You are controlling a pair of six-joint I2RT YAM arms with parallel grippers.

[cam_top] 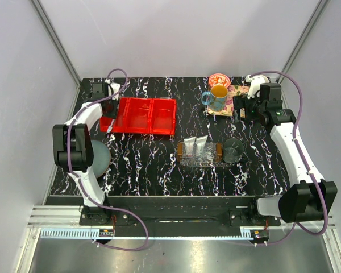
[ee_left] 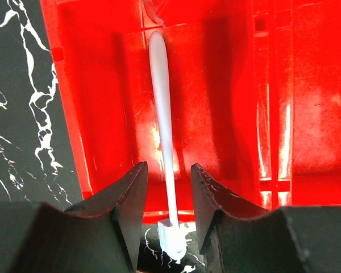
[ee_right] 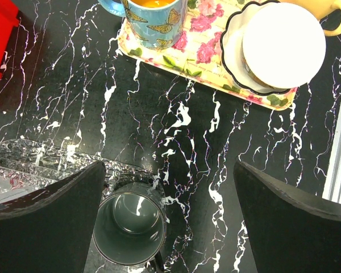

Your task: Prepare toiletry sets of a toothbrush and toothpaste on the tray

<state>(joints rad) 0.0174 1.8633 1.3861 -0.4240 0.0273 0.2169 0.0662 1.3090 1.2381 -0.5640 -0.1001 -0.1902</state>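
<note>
The left arm (cam_top: 84,116) folds at its elbow by the left edge and reaches to the far left, where the left gripper (ee_left: 169,168) points down with its jaws narrowly apart. The right arm (cam_top: 292,151) bends at the near right and stretches to the far right. The right gripper (ee_right: 169,170) hangs with its jaws spread wide.

Plain white walls (cam_top: 176,34) enclose a black, white-veined marbled table (cam_top: 142,170)

Counter (cam_top: 153,170) black, white marble veins. Bins (cam_top: 141,115) bright red. Toothbrush (ee_left: 161,96) pale blue-white. Far-right corner: floral tray (ee_right: 199,60) pink-green, mug (ee_right: 153,23) blue, butterflies. Clear tray (cam_top: 181,151), orange-brown ends.
</note>
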